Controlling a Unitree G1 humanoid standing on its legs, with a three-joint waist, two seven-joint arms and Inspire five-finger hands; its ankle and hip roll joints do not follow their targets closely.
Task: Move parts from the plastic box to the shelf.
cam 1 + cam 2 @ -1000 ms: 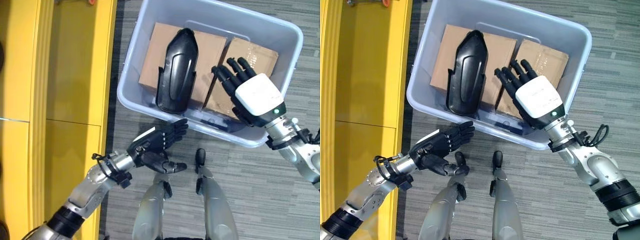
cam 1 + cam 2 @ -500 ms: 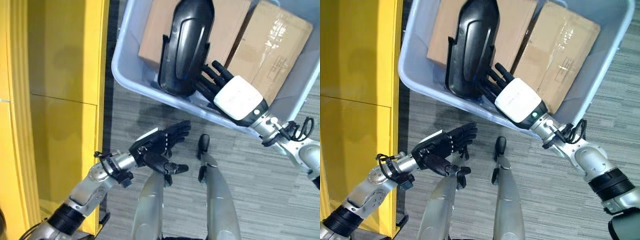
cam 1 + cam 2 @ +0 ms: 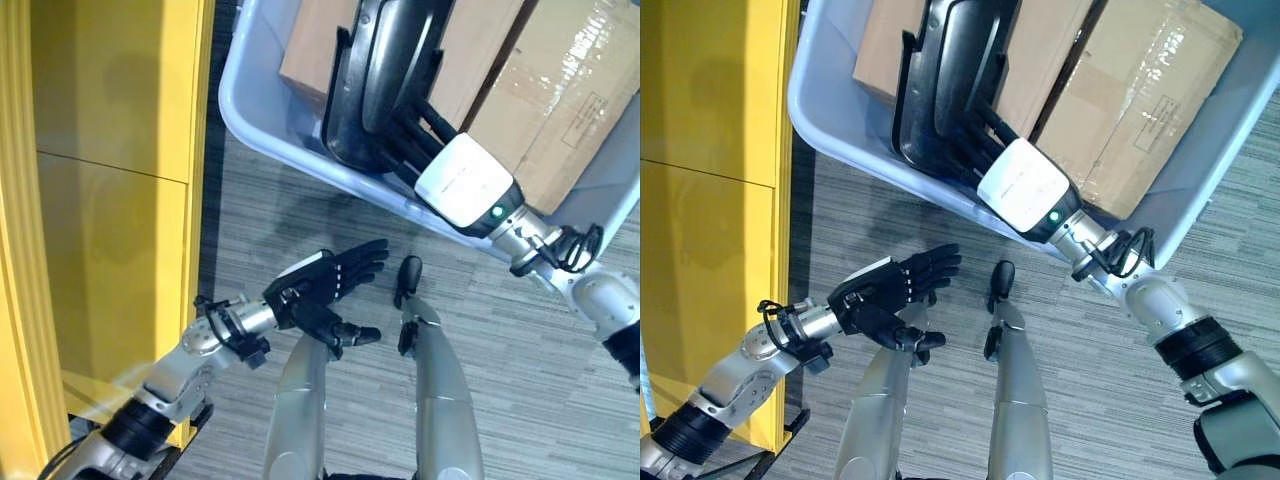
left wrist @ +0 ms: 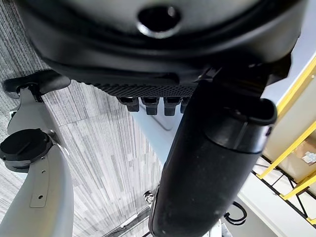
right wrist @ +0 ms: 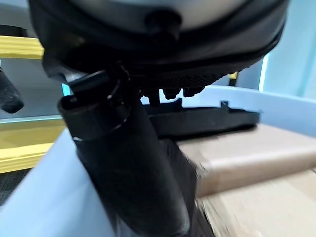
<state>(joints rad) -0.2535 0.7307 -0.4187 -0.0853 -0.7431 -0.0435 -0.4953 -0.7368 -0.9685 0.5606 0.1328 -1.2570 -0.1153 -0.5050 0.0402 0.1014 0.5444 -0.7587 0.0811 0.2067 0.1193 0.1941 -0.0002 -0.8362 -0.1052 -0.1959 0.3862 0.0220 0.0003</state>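
Fingers of our right hand (image 3: 462,180) reach into the plastic box (image 3: 262,135) and lie over the near end of the black part (image 3: 375,80); whether they grip it we cannot tell. Our left hand (image 3: 322,292) hovers over the grey floor (image 3: 280,230) just outside the box's near rim, fingers straight and spread, thumb apart, holding nothing. The part leans on one of two cardboard boxes (image 3: 545,90) inside. The yellow shelf (image 3: 110,180) stands beside the box.

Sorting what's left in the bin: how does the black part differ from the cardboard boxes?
The black part is dark, glossy and curved; the cardboard boxes are brown, flat-sided and taped. The part lies atop one of the boxes, with the right hand reaching over its near end; the boxes go untouched. All sit in the plastic box.
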